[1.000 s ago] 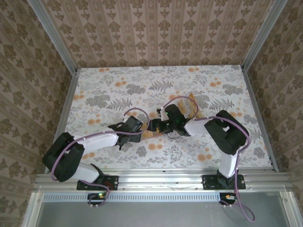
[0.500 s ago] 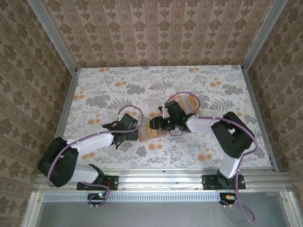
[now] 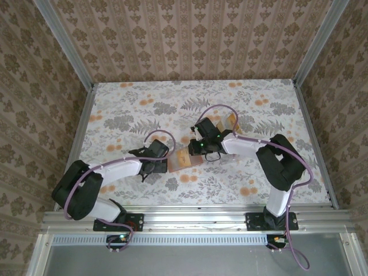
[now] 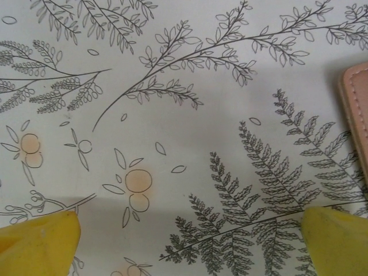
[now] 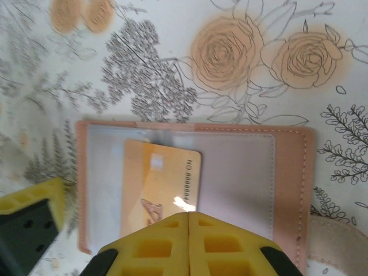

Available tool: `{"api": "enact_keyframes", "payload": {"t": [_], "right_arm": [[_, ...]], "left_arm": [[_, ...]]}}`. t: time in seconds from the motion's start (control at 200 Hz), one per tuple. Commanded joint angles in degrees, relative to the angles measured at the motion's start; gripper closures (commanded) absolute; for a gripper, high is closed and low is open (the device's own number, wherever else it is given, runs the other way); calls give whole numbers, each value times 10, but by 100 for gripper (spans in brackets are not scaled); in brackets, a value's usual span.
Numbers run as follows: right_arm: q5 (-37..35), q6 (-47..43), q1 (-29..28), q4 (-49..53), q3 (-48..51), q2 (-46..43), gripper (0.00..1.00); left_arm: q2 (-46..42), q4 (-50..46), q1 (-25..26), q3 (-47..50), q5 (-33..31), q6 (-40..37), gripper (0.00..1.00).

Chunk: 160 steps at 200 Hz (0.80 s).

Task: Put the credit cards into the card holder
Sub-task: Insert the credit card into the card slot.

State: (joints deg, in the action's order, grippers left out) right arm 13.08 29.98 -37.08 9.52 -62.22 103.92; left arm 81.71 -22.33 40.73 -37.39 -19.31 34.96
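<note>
Our right gripper [image 5: 188,221], jaws together, sits at the near edge of a thin tan-orange credit card [image 5: 163,178] lying on the grey lining of the open salmon-brown leather card holder [image 5: 287,184]. We should push it slowly and straight along the pocket, while the left gripper [image 4: 190,241], jaws wide apart beside the holder's edge, could brace it against sliding.
</note>
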Motion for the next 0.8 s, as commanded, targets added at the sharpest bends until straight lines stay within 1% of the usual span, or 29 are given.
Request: {"api": "enact_keyframes", "payload": {"t": [0.0,0.265,0.795], "right_arm": [[-37,-25,-7,52,-23,26,96],[-35,-30,-25,61,-49,61,97],[-25,-18,-56,58,-83,92,99]], "left_arm": [[15,-22,-5,-18,-9,7,0],[33,-14,-5,-23,-6,5,0],[64,6,-6,-34,2,-3,0]]}}
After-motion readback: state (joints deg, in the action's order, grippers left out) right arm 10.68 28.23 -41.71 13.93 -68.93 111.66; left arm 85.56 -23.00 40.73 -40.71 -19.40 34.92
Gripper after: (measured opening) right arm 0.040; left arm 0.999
